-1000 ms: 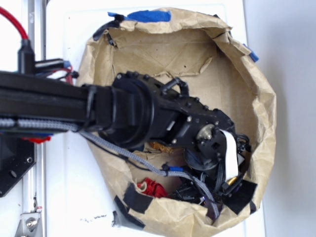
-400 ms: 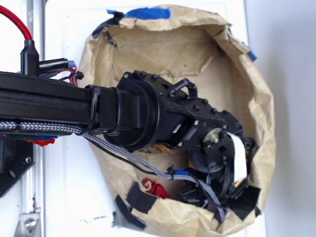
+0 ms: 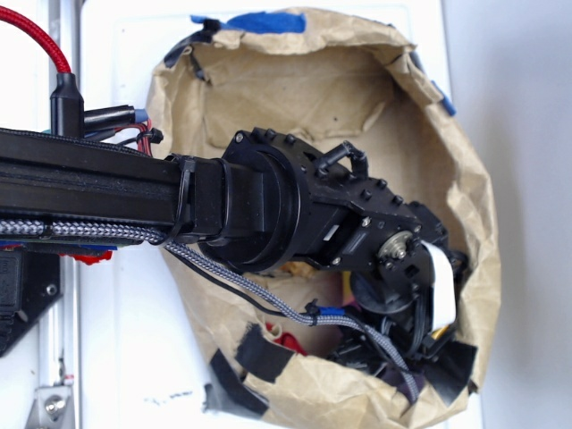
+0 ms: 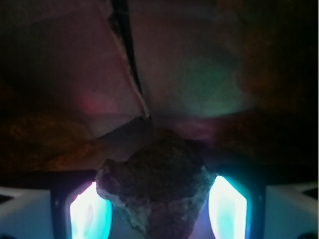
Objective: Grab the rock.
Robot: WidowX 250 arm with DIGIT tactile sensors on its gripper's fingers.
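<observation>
In the wrist view the rock (image 4: 157, 186), a dark, rough, mottled lump, sits between my two glowing finger pads (image 4: 89, 214). My gripper (image 4: 159, 211) is shut on it, with one pad against each flank. Crumpled brown paper lies dim behind it. In the exterior view the black arm (image 3: 295, 210) reaches from the left into the paper bag (image 3: 469, 192). Its wrist covers the jaws and the rock at the bag's lower right.
The bag's crumpled walls rise all around the wrist. Black tape patches (image 3: 259, 351) hold its lower rim and blue tape (image 3: 264, 21) its top rim. A red thing (image 3: 286, 339) lies low in the bag, by the grey braided cable (image 3: 241, 281).
The arm has shifted right and slightly down in the picture and looks larger. The bag's lower rim and tape patches have shifted with it.
</observation>
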